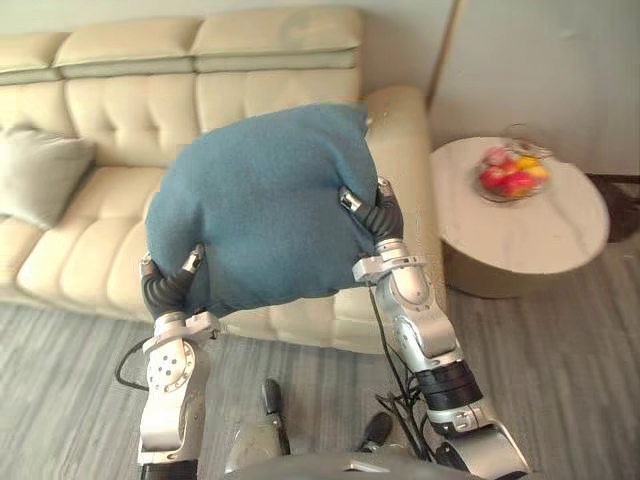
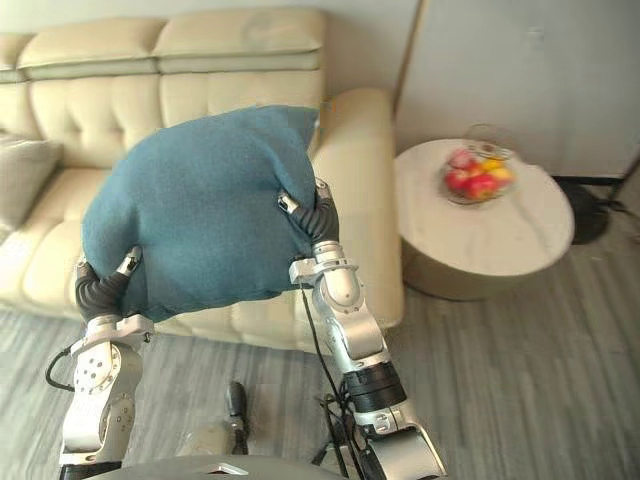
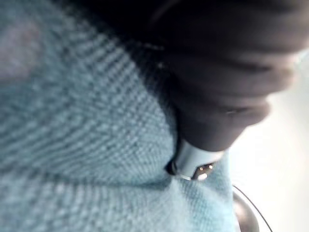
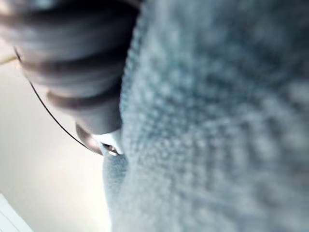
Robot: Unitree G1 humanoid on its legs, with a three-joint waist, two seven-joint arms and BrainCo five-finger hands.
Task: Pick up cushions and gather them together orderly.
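A large blue cushion [image 1: 260, 205] hangs in the air in front of the cream sofa [image 1: 120, 110], held between both hands. My left hand [image 1: 165, 290] grips its lower left corner, thumb dug into the front of the fabric [image 3: 72, 121]. At the cushion's right edge my right hand [image 1: 383, 218] pinches it the same way, the thumb denting the weave [image 4: 217, 121]. The other fingers of both hands are hidden behind the cushion. A grey cushion [image 1: 40, 175] leans against the sofa's backrest at the far left.
A low round pale table [image 1: 540, 235] stands right of the sofa's armrest [image 1: 405, 150], with a glass bowl of fruit [image 1: 513, 172] on it. Grey striped floor [image 1: 560, 360] lies in front of the sofa and table.
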